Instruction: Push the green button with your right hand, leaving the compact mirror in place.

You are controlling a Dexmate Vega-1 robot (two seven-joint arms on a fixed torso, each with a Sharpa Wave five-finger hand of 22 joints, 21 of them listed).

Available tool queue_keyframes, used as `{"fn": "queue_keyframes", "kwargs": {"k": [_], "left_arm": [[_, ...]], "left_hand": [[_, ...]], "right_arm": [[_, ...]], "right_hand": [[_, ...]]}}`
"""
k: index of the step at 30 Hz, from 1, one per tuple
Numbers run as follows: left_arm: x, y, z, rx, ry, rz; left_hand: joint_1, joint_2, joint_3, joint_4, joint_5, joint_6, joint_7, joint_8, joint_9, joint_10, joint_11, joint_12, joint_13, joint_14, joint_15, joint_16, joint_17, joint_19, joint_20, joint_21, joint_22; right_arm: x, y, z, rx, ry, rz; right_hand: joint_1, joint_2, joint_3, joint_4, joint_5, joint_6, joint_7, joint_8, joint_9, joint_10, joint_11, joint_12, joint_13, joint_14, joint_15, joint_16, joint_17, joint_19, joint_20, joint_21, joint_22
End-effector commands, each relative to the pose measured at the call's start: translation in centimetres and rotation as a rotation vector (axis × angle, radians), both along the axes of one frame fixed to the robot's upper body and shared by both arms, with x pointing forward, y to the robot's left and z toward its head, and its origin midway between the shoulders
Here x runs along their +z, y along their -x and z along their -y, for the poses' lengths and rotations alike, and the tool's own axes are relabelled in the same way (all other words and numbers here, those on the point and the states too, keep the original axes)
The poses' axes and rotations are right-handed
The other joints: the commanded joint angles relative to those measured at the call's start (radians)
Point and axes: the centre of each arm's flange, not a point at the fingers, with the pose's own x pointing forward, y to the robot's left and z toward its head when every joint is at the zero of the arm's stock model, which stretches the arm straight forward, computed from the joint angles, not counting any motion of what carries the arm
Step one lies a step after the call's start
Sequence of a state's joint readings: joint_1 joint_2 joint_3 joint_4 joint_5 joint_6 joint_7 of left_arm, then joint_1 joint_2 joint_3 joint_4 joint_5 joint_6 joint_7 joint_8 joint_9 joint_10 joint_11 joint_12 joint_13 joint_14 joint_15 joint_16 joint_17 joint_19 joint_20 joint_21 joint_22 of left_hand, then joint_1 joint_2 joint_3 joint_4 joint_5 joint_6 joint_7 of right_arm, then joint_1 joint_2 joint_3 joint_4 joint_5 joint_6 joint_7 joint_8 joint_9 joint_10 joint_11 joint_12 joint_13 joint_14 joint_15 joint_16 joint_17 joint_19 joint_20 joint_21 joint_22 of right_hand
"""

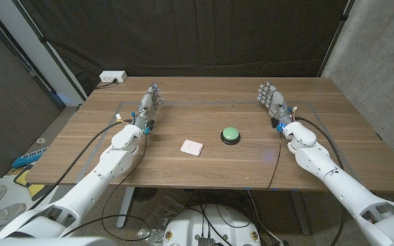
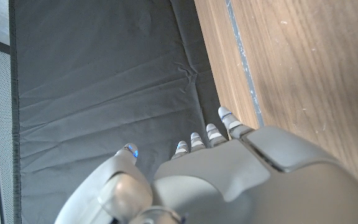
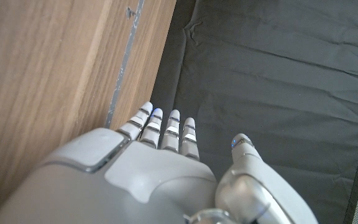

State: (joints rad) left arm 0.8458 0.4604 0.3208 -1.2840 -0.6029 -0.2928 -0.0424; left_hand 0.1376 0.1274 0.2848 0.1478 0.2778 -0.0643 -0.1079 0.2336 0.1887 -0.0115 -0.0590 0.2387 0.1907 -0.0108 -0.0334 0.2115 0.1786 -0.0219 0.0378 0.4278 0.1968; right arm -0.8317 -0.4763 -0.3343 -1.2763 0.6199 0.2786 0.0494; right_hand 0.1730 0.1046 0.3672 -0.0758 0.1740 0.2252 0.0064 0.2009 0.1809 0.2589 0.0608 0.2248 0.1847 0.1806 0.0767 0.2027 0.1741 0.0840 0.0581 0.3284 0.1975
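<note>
Green is untouched so far: the green button [image 1: 230,134] sits near the middle of the wooden table [image 1: 204,174], and I judge nothing of the task is done yet. My right hand [image 1: 272,100] waits well apart from it, out toward the far right of the table, fingers extended and spread, holding nothing. My left hand [image 1: 150,104] mirrors it on the far left side, fingers likewise apart and empty. The compact mirror [image 1: 192,147], a pale pink square, lies just beside the button on its left and a little nearer to me, not touching it. What is left is the whole reach and press. From the right there is bare wood between my hand and the button, so I would come in from that side and from above, keeping clear of the mirror. The table's edges are far from both things.
</note>
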Motion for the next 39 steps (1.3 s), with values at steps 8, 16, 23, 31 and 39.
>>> {"fn": "queue_keyframes", "kwargs": {"k": [8, 16, 23, 31, 39], "left_arm": [[0.1, -0.5, -0.1, 0.019, 0.024, 0.043], [0.2, -0.5, -0.2, 0.01, 0.005, 0.039], [0.2, -0.5, -0.3, -0.001, -0.003, 0.033], [-0.1, -0.3, -0.3, -0.012, -0.01, 0.027], [-0.2, -0.1, -0.2, -0.028, -0.02, 0.026]], "left_hand": [[0.08, 0.014, 0.083, -0.016, -0.049, -0.067, -0.079, -0.03, 0.016, -0.052, -0.001, -0.038, 0.019, -0.014, 0.022, -0.023, 0.014, -0.043, 0.041, -0.015, 0.004], [0.075, -0.003, 0.075, -0.015, -0.055, -0.065, -0.081, -0.03, 0.013, -0.043, 0.011, -0.033, 0.018, -0.021, 0.026, -0.023, 0.016, -0.042, 0.042, -0.016, 0.004], [0.068, -0.014, 0.068, -0.014, -0.06, -0.057, -0.077, -0.032, 0.006, -0.038, 0.012, -0.031, 0.014, -0.047, -0.015, -0.029, 0.014, -0.047, -0.029, -0.019, 0.003], [0.066, -0.012, 0.067, -0.013, -0.061, -0.062, -0.075, -0.035, 0.004, -0.044, 0.016, -0.034, 0.012, -0.062, -0.021, -0.032, 0.013, -0.048, -0.032, -0.02, 0.003], [0.065, -0.01, 0.068, -0.012, -0.061, -0.068, -0.074, -0.038, 0.002, -0.05, 0.014, -0.036, 0.011, -0.07, -0.026, -0.033, 0.011, -0.052, -0.032, -0.022, 0.003]], "right_arm": [[0.6, -0.6, 0.1, -0.027, 0.032, -0.006], [0.5, 0.3, -0.3, -0.072, 0.074, 0.013], [0.6, 1.9, -1.0, -0.153, 0.146, 0.047], [0.2, 4.0, -1.8, -0.264, 0.246, 0.071], [-0.2, 6.2, -2.6, -0.374, 0.343, 0.119]], "right_hand": [[0.023, -0.007, 0.018, -0.022, 0.008, 0.008, -0.011, 0.0, 0.009, 0.016, 0.001, 0.011, 0.011, 0.053, -0.017, 0.006, 0.014, 0.004, 0.04, -0.006, 0.009], [0.041, -0.017, 0.023, -0.041, 0.011, -0.031, -0.028, -0.014, 0.008, -0.026, -0.001, -0.007, 0.01, 0.022, -0.007, -0.015, 0.01, 0.0, 0.046, -0.013, 0.009], [0.063, 0.014, 0.041, -0.045, 0.016, -0.015, -0.04, -0.007, 0.006, -0.021, -0.01, -0.006, 0.008, -0.008, -0.027, -0.023, 0.008, -0.003, 0.018, -0.017, 0.008], [0.078, 0.033, 0.048, -0.046, 0.014, -0.003, -0.036, -0.007, 0.003, -0.029, -0.035, -0.012, 0.002, -0.055, -0.059, -0.03, 0.003, -0.005, -0.047, -0.023, 0.006], [0.09, 0.042, 0.052, -0.047, 0.014, -0.009, -0.014, -0.013, 0.001, -0.052, -0.062, -0.023, -0.002, -0.079, -0.078, -0.03, -0.001, -0.001, -0.074, -0.026, 0.004]]}}
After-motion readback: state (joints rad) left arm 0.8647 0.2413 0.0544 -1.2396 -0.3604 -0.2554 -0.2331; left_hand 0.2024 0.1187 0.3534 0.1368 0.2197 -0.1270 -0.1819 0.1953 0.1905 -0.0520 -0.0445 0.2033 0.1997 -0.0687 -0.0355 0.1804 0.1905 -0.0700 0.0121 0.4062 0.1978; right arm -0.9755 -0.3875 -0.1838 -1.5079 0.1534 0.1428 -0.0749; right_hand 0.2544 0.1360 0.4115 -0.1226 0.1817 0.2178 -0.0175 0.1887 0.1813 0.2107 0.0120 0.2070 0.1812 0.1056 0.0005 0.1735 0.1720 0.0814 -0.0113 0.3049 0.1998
